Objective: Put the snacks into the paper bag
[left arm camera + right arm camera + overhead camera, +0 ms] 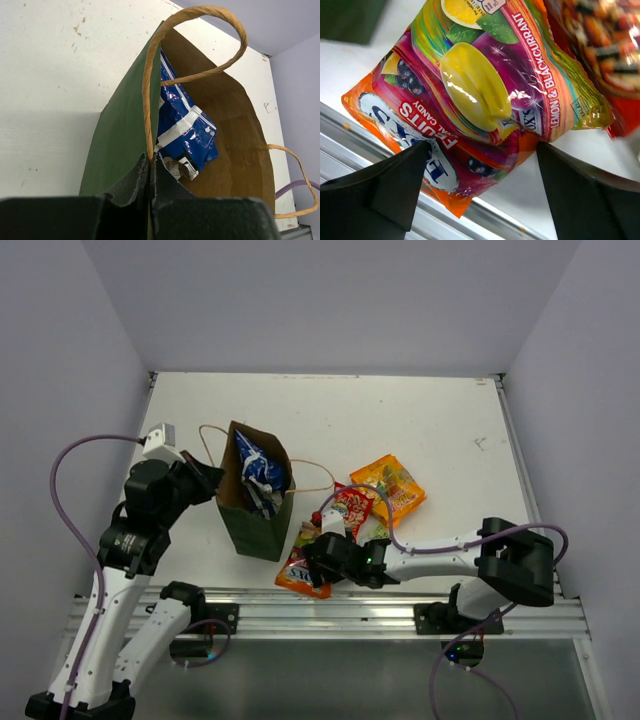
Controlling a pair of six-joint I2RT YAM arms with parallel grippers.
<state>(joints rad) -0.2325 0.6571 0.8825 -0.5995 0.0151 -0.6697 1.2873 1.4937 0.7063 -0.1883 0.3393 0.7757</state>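
The right arm (pixel 440 550) stretches low leftward, the right gripper (pixel 315 560) wide open astride the glossy orange-pink FOX'S packet (pixel 475 95) at the near edge of the surface (pixel 400 410). The left gripper (pixel 150 167) is clamped on the rim of the upright paper bag (pixel 120 135).

Blue packet (pixel 258 472) inside paper bag (pixel 255 528), orange packet (pixel 392 487) nearby
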